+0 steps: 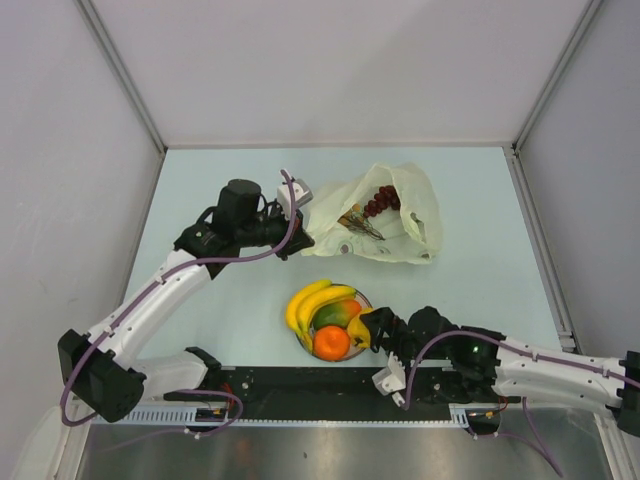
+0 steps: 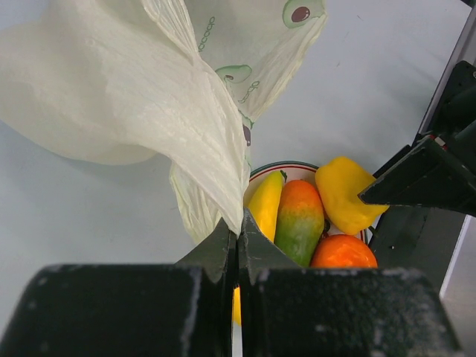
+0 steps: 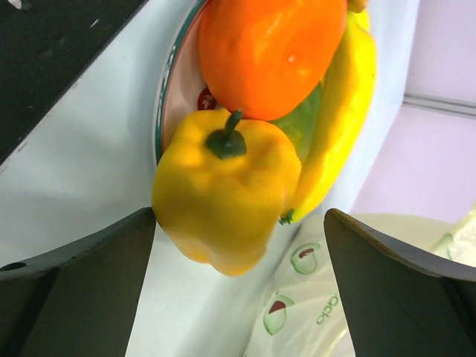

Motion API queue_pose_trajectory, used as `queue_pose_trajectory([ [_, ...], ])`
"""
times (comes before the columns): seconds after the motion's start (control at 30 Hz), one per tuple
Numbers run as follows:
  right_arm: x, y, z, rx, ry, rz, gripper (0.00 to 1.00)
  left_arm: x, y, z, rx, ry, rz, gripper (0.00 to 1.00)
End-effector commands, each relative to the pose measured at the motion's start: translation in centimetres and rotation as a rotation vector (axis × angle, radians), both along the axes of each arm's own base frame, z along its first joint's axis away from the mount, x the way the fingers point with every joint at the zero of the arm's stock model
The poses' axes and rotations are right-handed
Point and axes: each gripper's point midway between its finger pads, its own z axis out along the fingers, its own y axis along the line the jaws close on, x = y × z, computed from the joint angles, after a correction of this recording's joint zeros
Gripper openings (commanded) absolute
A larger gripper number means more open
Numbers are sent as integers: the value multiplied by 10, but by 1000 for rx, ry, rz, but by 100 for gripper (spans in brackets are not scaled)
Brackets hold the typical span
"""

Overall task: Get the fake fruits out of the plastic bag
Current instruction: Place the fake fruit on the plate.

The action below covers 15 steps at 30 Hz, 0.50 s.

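The plastic bag (image 1: 385, 215) lies crumpled at the table's middle back, with the dark grape bunch (image 1: 381, 200) showing in its open mouth. My left gripper (image 1: 303, 233) is shut on the bag's near-left edge; in the left wrist view the gripper (image 2: 238, 227) pinches the thin plastic (image 2: 178, 97), which hangs lifted. The white plate (image 1: 362, 297) holds the banana bunch (image 1: 312, 298), mango (image 1: 333, 316), orange (image 1: 331, 343) and a yellow pepper (image 1: 357, 331). My right gripper (image 1: 368, 328) is open and empty, with the pepper (image 3: 223, 190) just beyond its tips.
A brownish item (image 1: 360, 225) lies in the bag's mouth beside the grapes. The black base rail (image 1: 320, 385) runs along the near edge just in front of the plate. Grey walls enclose the table on the left, back and right.
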Motion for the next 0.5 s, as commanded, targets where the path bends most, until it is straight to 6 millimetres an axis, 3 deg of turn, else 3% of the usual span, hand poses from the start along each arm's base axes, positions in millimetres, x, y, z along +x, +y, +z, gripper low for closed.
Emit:
queue_pose_trajectory([
  [0.0, -7, -7, 6, 12, 11, 13, 100, 2, -5, 11, -48, -18, -13, 0],
  [0.17, 3, -19, 16, 10, 7, -84, 100, 0, -4, 12, -46, -16, -12, 0],
  [0.3, 14, -35, 38, 57, 29, -199, 100, 0, -4, 12, -47, -17, -8, 0],
  [0.4, 18, -41, 61, 147, 103, -290, 100, 1, -6, 13, -55, -8, -9, 0],
  [0.47, 24, -37, 88, 261, 217, -405, 100, 2, -7, 13, -59, -1, -10, 0],
])
